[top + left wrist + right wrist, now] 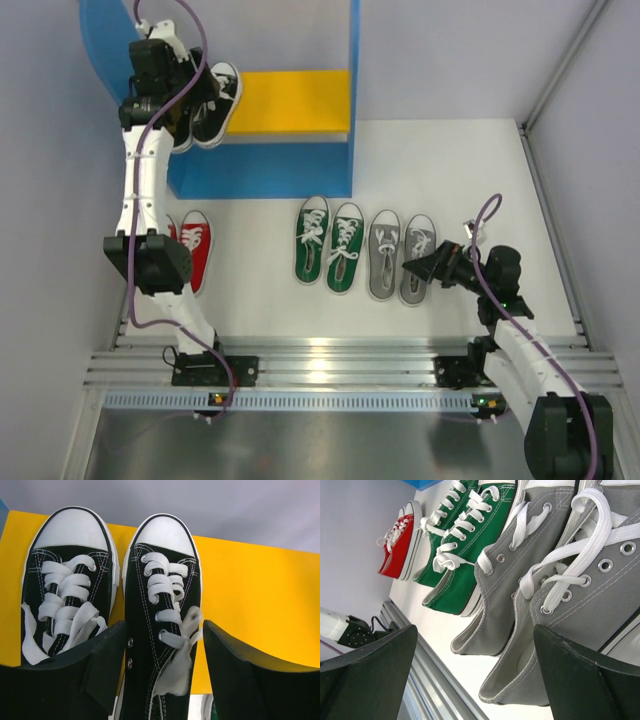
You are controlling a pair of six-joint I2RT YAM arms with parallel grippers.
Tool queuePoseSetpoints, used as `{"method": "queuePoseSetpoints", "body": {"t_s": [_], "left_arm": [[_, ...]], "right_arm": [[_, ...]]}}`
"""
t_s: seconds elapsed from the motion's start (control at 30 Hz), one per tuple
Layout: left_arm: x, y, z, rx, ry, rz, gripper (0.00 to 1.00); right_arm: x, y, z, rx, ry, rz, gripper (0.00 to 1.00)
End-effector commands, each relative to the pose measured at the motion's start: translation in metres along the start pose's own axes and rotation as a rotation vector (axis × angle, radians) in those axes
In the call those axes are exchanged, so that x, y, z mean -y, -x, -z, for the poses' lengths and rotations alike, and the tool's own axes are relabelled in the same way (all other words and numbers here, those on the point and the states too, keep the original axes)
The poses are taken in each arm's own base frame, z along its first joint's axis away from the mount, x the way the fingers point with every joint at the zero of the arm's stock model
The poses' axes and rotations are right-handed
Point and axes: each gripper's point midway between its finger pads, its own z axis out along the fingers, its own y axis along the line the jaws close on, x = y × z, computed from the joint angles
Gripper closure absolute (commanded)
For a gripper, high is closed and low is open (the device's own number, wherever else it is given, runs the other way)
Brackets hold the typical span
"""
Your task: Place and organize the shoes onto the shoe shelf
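The black pair point(222, 95) stands toes-back at the left end of the yellow board point(295, 100) of the blue shoe shelf point(270, 170). My left gripper point(200, 105) is open there. In the left wrist view it point(165, 630) straddles the heel half of the right black shoe point(162, 580), with a gap on the shoe's right side; the left black shoe point(70, 580) stands beside it. The red pair point(195, 245), green pair point(330, 245) and grey pair point(400, 255) stand in a row on the table. My right gripper point(418, 268) is open and empty by the heel half of the right grey shoe point(520, 580).
A tall blue side panel point(354, 60) bounds the shelf on the right. A metal rail point(330, 360) runs along the near table edge behind the shoes' heels. My left arm covers part of the red pair. A wall stands close on the left.
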Motion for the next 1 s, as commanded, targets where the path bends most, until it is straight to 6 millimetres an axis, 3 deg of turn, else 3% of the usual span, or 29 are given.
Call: {"method": "queuePoseSetpoints", "body": {"t_s": [0.0, 0.03, 0.07, 0.1, 0.13, 0.17, 0.2, 0.23, 0.27, 0.3, 0.33, 0.37, 0.4, 0.43, 0.47, 0.5, 0.53, 0.57, 0.6, 0.67, 0.7, 0.77, 0.8, 0.83, 0.9, 0.97], "left_arm": [[0.017, 0.055, 0.036, 0.162, -0.042, 0.009, 0.32], [0.022, 0.059, 0.041, 0.172, -0.060, 0.012, 0.27], [0.026, 0.063, 0.048, 0.184, -0.069, 0.013, 0.08], [0.034, 0.069, 0.062, 0.203, -0.084, 0.016, 0.02], [0.044, 0.071, 0.069, 0.212, -0.106, 0.013, 0.02], [0.052, 0.080, 0.090, 0.246, -0.113, 0.006, 0.02], [0.054, 0.070, 0.092, 0.227, -0.110, 0.005, 0.02], [0.081, 0.062, 0.101, 0.223, -0.161, -0.011, 0.02], [0.092, 0.067, 0.131, 0.264, -0.172, -0.016, 0.02], [0.097, 0.035, 0.124, 0.202, -0.176, -0.016, 0.02], [0.126, 0.027, 0.135, 0.224, -0.250, -0.023, 0.02], [0.139, 0.015, 0.143, 0.223, -0.292, -0.022, 0.02], [0.145, -0.013, 0.157, 0.187, -0.333, 0.014, 0.02], [0.165, -0.019, 0.168, 0.209, -0.409, 0.034, 0.02], [0.173, -0.021, 0.194, 0.240, -0.474, 0.052, 0.02], [0.175, -0.060, 0.187, 0.159, -0.500, 0.087, 0.02], [0.186, -0.075, 0.196, 0.139, -0.541, 0.097, 0.02], [0.189, -0.085, 0.208, 0.138, -0.566, 0.096, 0.02], [0.189, -0.118, 0.202, 0.072, -0.560, 0.087, 0.02], [0.195, -0.156, 0.205, 0.013, -0.555, 0.084, 0.02], [0.189, -0.190, 0.198, -0.047, -0.525, 0.067, 0.02], [0.196, -0.231, 0.197, -0.122, -0.529, 0.047, 0.01], [0.191, -0.259, 0.187, -0.160, -0.491, 0.044, 0.02], [0.196, -0.276, 0.188, -0.188, -0.494, 0.032, 0.01], [0.182, -0.307, 0.177, -0.213, -0.394, 0.009, 0.01], [0.175, -0.321, 0.173, -0.197, -0.316, -0.004, 0.01]], "right_arm": [[-0.009, 0.005, -0.002, 0.015, 0.046, 0.045, 0.01], [-0.010, 0.005, -0.001, 0.014, 0.048, 0.048, 0.00], [-0.009, 0.005, -0.001, 0.017, 0.045, 0.047, 0.01], [-0.010, 0.006, -0.002, 0.017, 0.047, 0.048, 0.01], [-0.010, 0.006, -0.002, 0.016, 0.046, 0.048, 0.01], [-0.009, 0.006, -0.002, 0.017, 0.045, 0.047, 0.01], [-0.010, 0.006, -0.002, 0.017, 0.047, 0.048, 0.01], [-0.010, 0.007, -0.002, 0.019, 0.046, 0.050, 0.01], [-0.010, 0.006, -0.001, 0.019, 0.042, 0.050, 0.01], [-0.009, 0.007, -0.001, 0.022, 0.039, 0.053, 0.01], [-0.009, 0.007, -0.001, 0.026, 0.038, 0.055, 0.00], [-0.009, 0.008, -0.001, 0.028, 0.036, 0.057, 0.01], [-0.009, 0.008, 0.000, 0.028, 0.033, 0.056, 0.01], [-0.010, 0.010, 0.000, 0.032, 0.033, 0.063, 0.00], [-0.010, 0.011, 0.000, 0.037, 0.029, 0.071, 0.01], [-0.010, 0.010, 0.001, 0.030, 0.022, 0.063, 0.01], [-0.011, 0.012, 0.001, 0.035, 0.022, 0.070, 0.01], [-0.012, 0.013, 0.002, 0.042, 0.022, 0.080, 0.01], [-0.012, 0.014, 0.003, 0.046, 0.018, 0.086, 0.00], [-0.011, 0.016, 0.005, 0.056, -0.004, 0.091, 0.01], [-0.010, 0.018, 0.005, 0.063, -0.014, 0.103, 0.01], [-0.009, 0.025, 0.009, 0.096, -0.055, 0.122, 0.01], [-0.006, 0.028, 0.011, 0.108, -0.078, 0.123, 0.00], [-0.007, 0.032, 0.014, 0.120, -0.104, 0.125, 0.01], [-0.008, 0.043, 0.020, 0.169, -0.140, 0.156, 0.01], [-0.008, 0.051, 0.027, 0.205, -0.184, 0.167, 0.01]]}}
